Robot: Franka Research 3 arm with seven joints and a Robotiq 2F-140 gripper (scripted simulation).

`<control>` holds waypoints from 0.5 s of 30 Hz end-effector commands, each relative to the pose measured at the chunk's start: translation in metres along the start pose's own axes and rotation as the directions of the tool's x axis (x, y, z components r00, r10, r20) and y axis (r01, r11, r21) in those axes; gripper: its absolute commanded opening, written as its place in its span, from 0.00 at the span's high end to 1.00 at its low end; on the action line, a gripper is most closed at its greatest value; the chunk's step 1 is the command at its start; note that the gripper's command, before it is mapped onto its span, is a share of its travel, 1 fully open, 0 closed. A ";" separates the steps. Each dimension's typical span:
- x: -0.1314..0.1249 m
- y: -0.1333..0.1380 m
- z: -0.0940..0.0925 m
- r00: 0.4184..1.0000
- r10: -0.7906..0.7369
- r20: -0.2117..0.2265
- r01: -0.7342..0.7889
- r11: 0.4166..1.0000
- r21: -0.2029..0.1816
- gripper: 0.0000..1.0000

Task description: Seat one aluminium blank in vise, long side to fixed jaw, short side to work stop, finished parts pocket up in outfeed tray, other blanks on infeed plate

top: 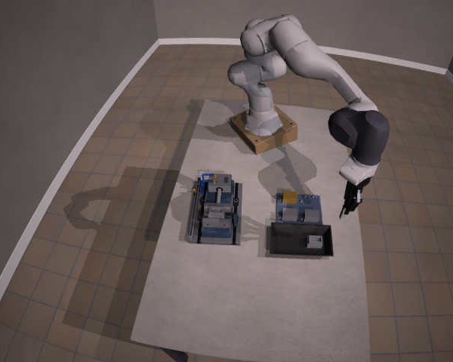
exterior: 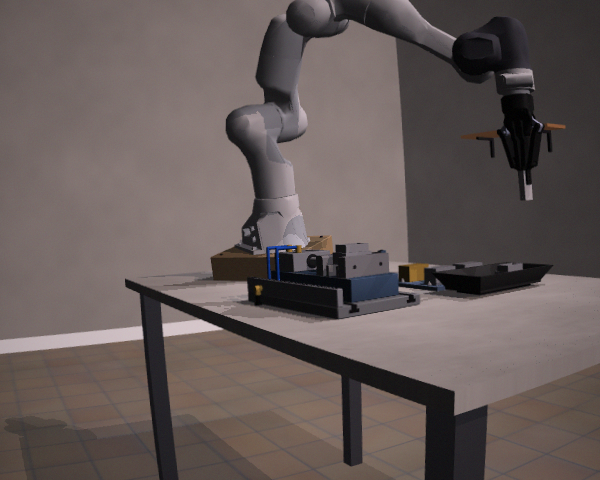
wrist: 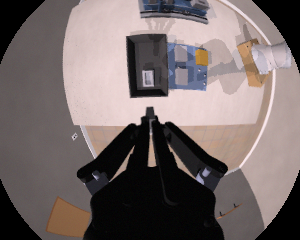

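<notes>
Hanging high above the table [top: 257,296] near its right edge, the hand [top: 344,212] is fully closed and empty, fingers pointing down, just outside the blue plate [top: 317,202]. That plate holds two grey blanks [top: 291,214] side by side and a brass blank [top: 289,196] at its corner nearest the robot base; the black tray [top: 275,241] touching its far side holds one grey finished part [top: 315,241]. The vise [top: 215,212] sits well apart toward the left edge; can't tell what's in its gap.

Pale table [top: 257,304] carries vise [top: 214,237], infeed plate [top: 317,200], outfeed tray [top: 272,241] seemingly touching plate, wooden arm base [top: 287,136].
</notes>
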State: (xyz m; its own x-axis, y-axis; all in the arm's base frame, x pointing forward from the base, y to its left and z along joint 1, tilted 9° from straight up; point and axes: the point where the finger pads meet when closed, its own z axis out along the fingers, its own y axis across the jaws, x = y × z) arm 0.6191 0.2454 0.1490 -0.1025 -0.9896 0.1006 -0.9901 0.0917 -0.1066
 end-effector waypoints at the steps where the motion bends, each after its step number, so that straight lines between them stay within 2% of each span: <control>1: 0.002 0.001 0.001 0.998 -0.054 -0.023 0.053 0.998 -0.023 1.00; 15: 0.002 0.001 0.007 0.998 -0.054 -0.023 0.053 0.998 -0.023 1.00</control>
State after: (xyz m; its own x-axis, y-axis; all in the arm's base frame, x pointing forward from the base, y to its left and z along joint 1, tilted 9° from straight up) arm 0.6197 0.2424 0.1449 -0.0681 -0.9900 0.1236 -0.9949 0.0581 -0.0827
